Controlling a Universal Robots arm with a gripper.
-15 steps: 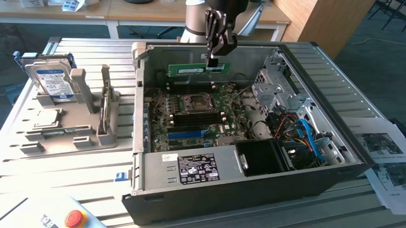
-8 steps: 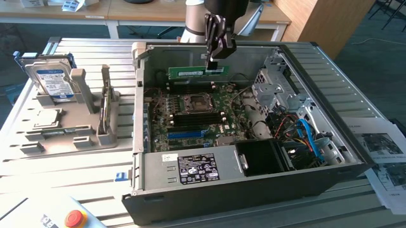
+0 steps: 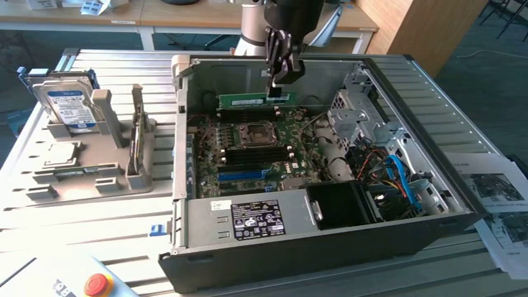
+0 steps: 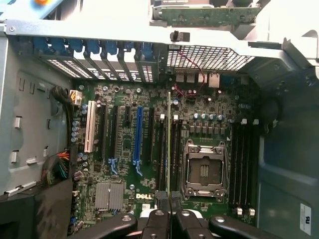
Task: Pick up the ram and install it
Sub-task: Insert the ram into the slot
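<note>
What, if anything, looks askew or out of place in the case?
Nothing spilled or broken. One oddity: the gripper is shut on the ram near one end, not mid-length, so most of the stick juts toward the exterior view's left. In the wrist view it runs parallel to the DIMM slots, not skewed.

claw (image 3: 281,93): in the computer case (image 3: 330,253), over the motherboard (image 3: 289,154).
ram (image 3: 243,98): in the claw, reaching toward the exterior view's left.
socket (image 3: 251,135): on the motherboard, just before the claw.
hard drive (image 3: 70,108): on the bench (image 3: 99,223), well toward the exterior view's left of the claw.
</note>
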